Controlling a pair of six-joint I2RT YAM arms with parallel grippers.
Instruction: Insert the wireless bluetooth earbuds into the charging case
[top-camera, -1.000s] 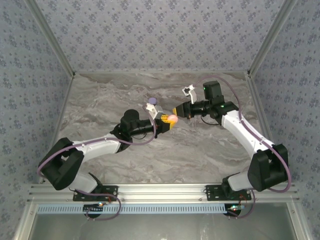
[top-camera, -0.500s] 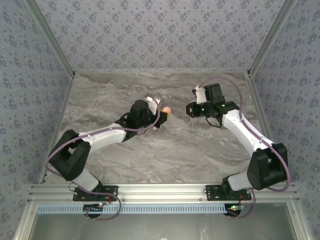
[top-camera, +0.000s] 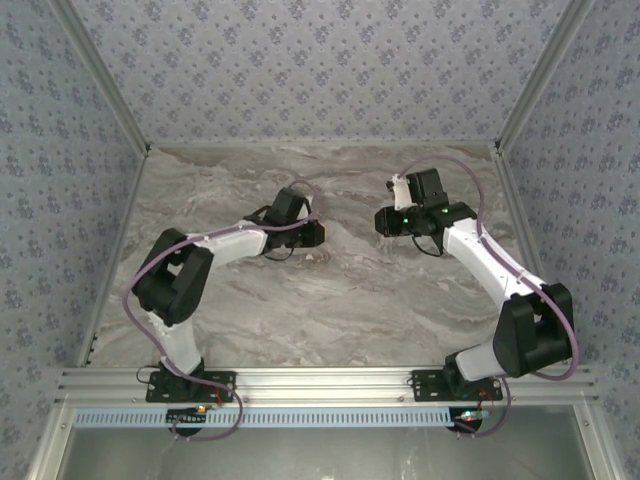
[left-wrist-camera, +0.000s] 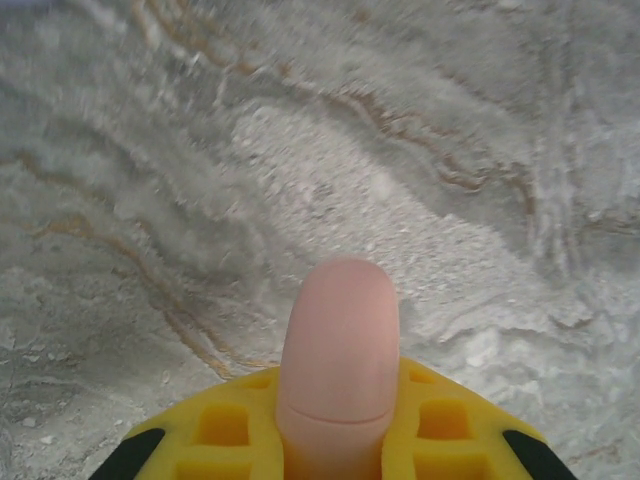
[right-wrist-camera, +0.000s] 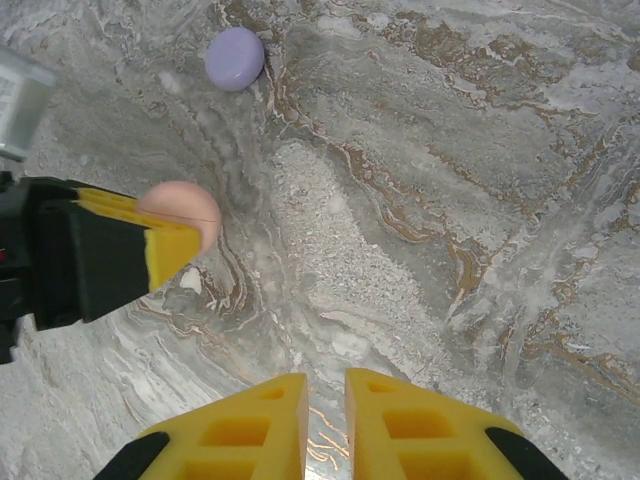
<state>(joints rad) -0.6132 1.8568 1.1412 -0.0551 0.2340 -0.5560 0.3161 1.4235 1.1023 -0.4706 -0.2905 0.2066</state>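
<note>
Soft even light, left-wrist view slightly blurred

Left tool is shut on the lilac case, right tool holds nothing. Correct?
Not quite: the left tool is shut on the pink case, as the left wrist view shows. The lilac case lies on the table in the right wrist view. The right tool does hold nothing.

One pink case (left-wrist-camera: 338, 340) in the left tool and one lilac case (right-wrist-camera: 235, 58) on the table.
</note>
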